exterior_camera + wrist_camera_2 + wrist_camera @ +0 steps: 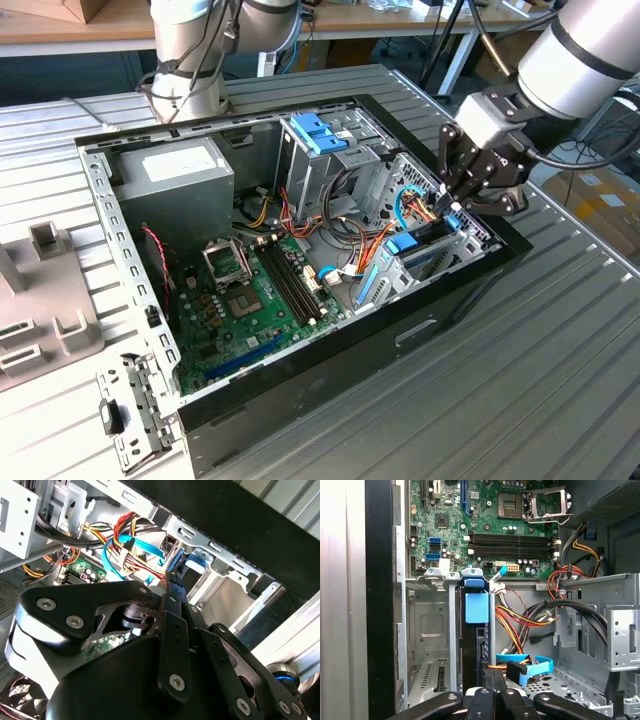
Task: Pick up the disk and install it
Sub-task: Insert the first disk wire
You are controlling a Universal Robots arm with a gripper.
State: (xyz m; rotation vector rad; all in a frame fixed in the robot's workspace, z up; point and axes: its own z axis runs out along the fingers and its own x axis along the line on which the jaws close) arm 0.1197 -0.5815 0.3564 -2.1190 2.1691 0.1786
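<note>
Where the disk [476, 630] stands on edge in a slot of the drive cage [427, 625], we see its dark body with a blue tab [476, 607] on the end that faces the motherboard [485, 525], and blue rails along its sides. In the exterior view the disk [425, 258] sits in that same cage [400, 272] at the corner of the open computer case [330, 360] nearest the exterior view's right. The gripper [452, 208] hangs just above the cage, its black fingers [492, 690] drawn together at the disk's upper edge; we read the jaws as closed, though we cannot tell whether they actually clamp the disk or only touch it. In the second wrist view the gripper [170, 582] points at the cage's metal frame. Beside the cage, a bundle of red, yellow and orange cables [520, 617] and a blue data cable [527, 664] run toward the motherboard. Farther from the cage, across the motherboard, the grey power supply [175, 180] fills the far corner of the case. The case rests on a ribbed metal table [560, 380].
</note>
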